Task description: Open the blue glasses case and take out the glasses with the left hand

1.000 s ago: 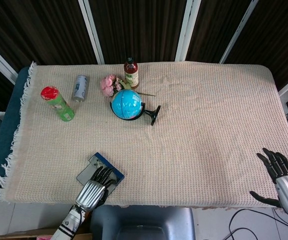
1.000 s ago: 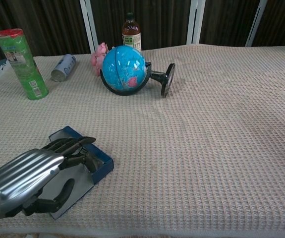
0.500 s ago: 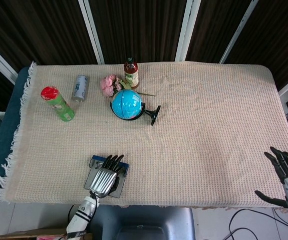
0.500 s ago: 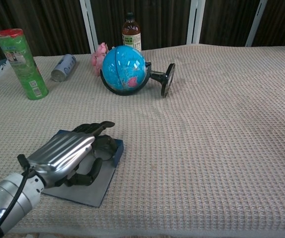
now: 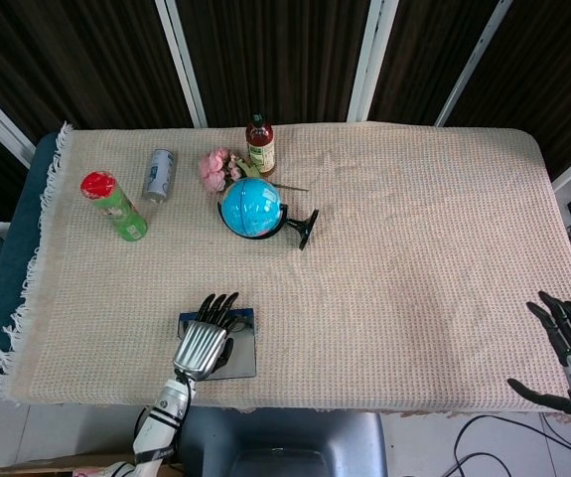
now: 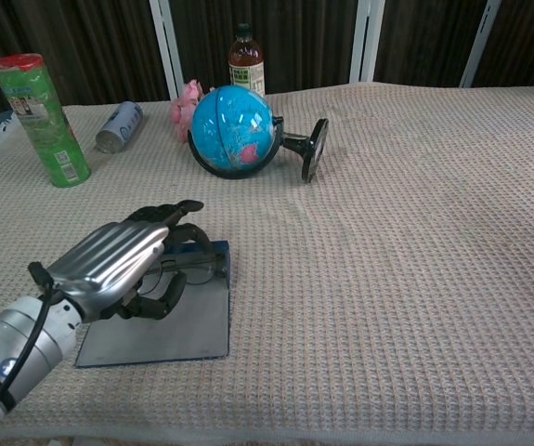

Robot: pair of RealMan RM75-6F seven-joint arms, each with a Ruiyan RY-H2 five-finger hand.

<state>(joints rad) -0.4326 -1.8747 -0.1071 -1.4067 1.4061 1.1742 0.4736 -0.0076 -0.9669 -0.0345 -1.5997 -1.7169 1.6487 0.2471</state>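
Note:
The blue glasses case [image 6: 160,327] lies open near the table's front edge, its grey inner lid flat toward me and its blue rim [image 5: 241,316] at the far side. Dark-framed glasses [image 6: 196,270] lie in the case's far half. My left hand [image 6: 118,265] rests over them with its fingers curled above the frame and the thumb beneath; I cannot tell whether it grips them. From the head view the left hand [image 5: 204,340] covers the case's left part. My right hand [image 5: 569,350] hangs off the table's front right corner, fingers spread, holding nothing.
A blue globe [image 6: 234,130] on a black stand lies tipped over in the middle back. A green can [image 6: 39,116] with a red lid, a silver can [image 6: 118,126] on its side, pink flowers [image 5: 215,166] and a brown bottle [image 5: 259,145] stand at the back left.
The case has turned under my left hand and now lies square to the table edge with its lid flat. The hand shifted slightly forward over the glasses. The right hand barely moved.

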